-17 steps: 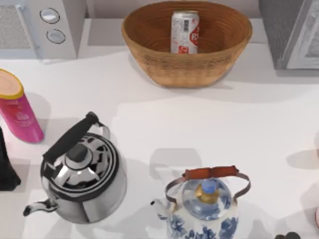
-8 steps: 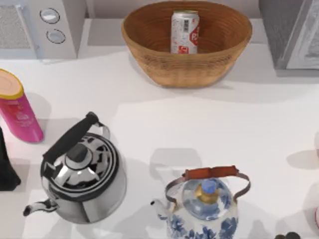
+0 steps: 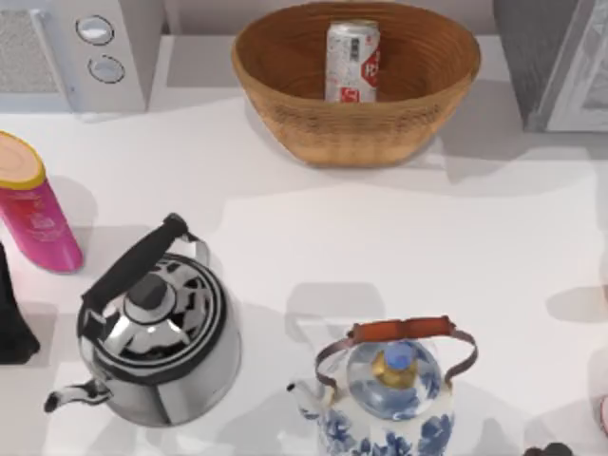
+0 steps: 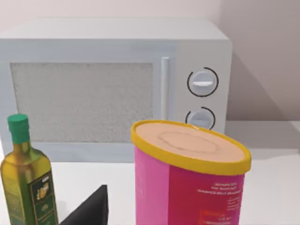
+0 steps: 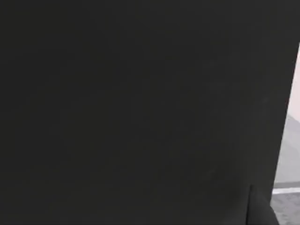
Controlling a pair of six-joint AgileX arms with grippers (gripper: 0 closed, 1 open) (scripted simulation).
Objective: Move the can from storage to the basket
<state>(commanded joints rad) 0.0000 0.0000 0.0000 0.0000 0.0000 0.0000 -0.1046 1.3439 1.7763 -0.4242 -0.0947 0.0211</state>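
Can (image 3: 352, 61) is standing upright inside the basket (image 3: 285, 57), label facing out, roughly centred and toward the basket's back wall. Basket sits at the back edge of the desk (image 3: 380, 247), about mid-width, between the microwave (image 3: 104, 47) in the back-left corner and a grey appliance (image 3: 556, 57) in the back-right corner; no contact with either. Pink bottle (image 3: 33, 204) with the yellow top stands at the left edge, upright. Chrome kettle (image 3: 157, 332) with a black handle is front-left, spout aimed at the front-left corner. Blue-and-white porcelain kettle (image 3: 389, 399) with a brown-topped handle is at the front edge, a little right of centre, near the chrome one but apart from it. Left arm (image 3: 11, 313) is a dark shape at the left edge of the desk, just in front of the pink bottle, parked; can't tell whether its fingers are apart or together. Left wrist view looks across at the pink bottle (image 4: 187, 183) up close, microwave (image 4: 117, 84) behind it with two dials on its panel, a green-capped olive oil bottle (image 4: 26, 178) beside it and a black wedge-shaped part (image 4: 91, 208) low in between. Right arm: out of the top view, finger state not readable either. Right wrist view is dark.
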